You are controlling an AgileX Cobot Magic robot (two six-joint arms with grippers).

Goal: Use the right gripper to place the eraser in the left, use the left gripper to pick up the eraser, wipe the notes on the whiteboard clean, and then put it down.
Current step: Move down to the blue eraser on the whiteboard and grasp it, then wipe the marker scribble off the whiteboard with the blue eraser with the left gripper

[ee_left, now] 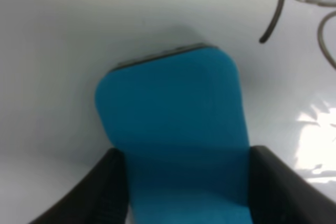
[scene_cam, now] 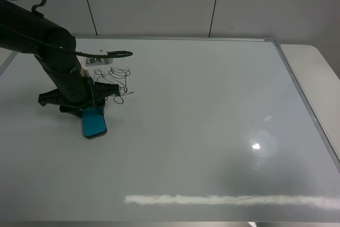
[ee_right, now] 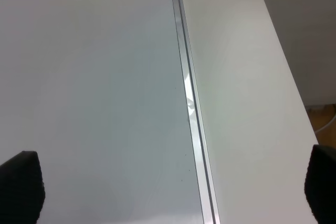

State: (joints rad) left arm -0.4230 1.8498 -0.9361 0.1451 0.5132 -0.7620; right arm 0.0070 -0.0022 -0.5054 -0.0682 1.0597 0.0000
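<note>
The small rounded oblong eraser [scene_cam: 94, 122] is flat teal-blue with a thin dark underside edge, and the two-finger left gripper [scene_cam: 87, 104] is matt black with a small white box [scene_cam: 100, 58] at its wrist. The large glossy whiteboard [scene_cam: 212, 131] is plain white, framed in thin silver metal, and the marker notes [scene_cam: 118, 81] on it are thin black loops and crossing lines; the smooth table [scene_cam: 311, 67] beside it is off-white.
</note>
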